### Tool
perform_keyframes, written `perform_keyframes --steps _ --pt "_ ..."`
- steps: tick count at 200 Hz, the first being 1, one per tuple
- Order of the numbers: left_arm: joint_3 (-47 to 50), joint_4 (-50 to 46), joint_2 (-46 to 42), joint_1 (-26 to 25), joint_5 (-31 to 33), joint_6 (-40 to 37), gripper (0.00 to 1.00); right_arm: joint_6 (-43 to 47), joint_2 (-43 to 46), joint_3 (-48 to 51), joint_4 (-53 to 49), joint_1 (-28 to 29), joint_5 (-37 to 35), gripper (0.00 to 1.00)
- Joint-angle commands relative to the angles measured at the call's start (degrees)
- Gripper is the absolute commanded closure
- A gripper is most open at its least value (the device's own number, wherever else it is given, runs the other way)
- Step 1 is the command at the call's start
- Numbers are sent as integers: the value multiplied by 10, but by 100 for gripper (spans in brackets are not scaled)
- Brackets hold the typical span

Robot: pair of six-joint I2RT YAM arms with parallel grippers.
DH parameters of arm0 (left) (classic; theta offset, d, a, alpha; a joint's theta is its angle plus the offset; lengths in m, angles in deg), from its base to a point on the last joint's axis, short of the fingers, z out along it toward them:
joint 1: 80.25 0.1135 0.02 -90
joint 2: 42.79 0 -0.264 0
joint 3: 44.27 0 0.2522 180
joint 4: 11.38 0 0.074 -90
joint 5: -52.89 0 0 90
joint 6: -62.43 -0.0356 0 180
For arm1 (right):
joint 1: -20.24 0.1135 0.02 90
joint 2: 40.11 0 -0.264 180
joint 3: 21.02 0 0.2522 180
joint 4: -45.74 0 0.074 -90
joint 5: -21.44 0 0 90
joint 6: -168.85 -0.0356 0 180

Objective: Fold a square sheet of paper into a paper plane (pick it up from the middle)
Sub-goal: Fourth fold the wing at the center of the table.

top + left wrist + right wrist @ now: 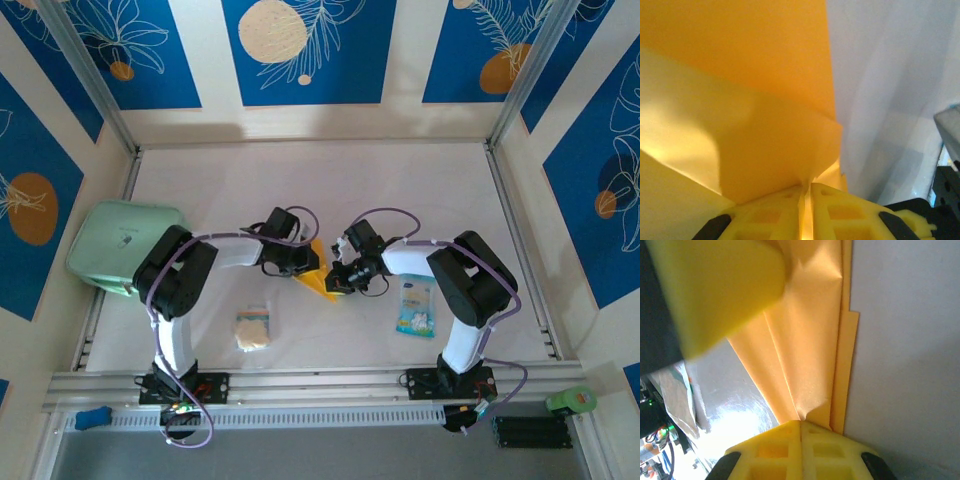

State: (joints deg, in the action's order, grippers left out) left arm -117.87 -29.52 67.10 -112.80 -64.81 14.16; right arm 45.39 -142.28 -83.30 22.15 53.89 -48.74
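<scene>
Centrally, sheet (pixel 318 285) edge in right claw, left claw (pixel 805 196) opening; roomy table (pixel 400 190).

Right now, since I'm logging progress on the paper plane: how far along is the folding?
Done: the paper shows creases and overlapping folded layers, so the first folds look made. In hand: the right gripper is shut on it, pinching it, and the left gripper is opening to let go. Left: it is no slim, pointed dart yet, so further folds likely remain.
</scene>
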Motion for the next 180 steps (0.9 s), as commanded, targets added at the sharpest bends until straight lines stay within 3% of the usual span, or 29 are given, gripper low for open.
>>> perform_keyframes --steps 1,180 --pt "-21 -28 27 39 43 -34 84 10 -44 45 -114 -3 -100 100" --pt "-131 -101 96 151 78 -130 83 3 -26 59 -102 -6 -98 100"
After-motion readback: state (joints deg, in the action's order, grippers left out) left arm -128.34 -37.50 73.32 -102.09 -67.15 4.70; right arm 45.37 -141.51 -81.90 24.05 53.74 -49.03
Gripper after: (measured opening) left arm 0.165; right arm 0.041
